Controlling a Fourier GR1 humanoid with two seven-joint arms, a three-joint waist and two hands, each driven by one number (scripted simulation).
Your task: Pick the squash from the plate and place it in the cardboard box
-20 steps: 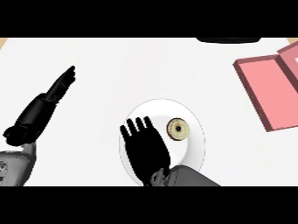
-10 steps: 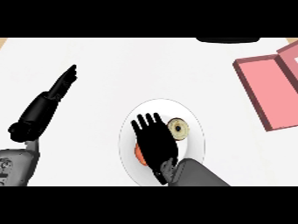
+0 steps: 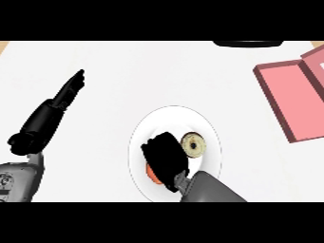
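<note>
Fingers that were straight are now curling as the right robot hand (image 3: 166, 159) is clamping on the squash (image 3: 152, 173) on the plate (image 3: 208, 127), needing a lift toward the cardboard box (image 3: 294, 97).

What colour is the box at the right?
Pink, seen in the head view: the box.

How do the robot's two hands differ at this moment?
The right hand is over the white plate, fingers curled down onto the orange squash; the left hand is stretched flat and straight, off the plate at the view's left, holding nothing. Both are black on grey forearms.
</note>
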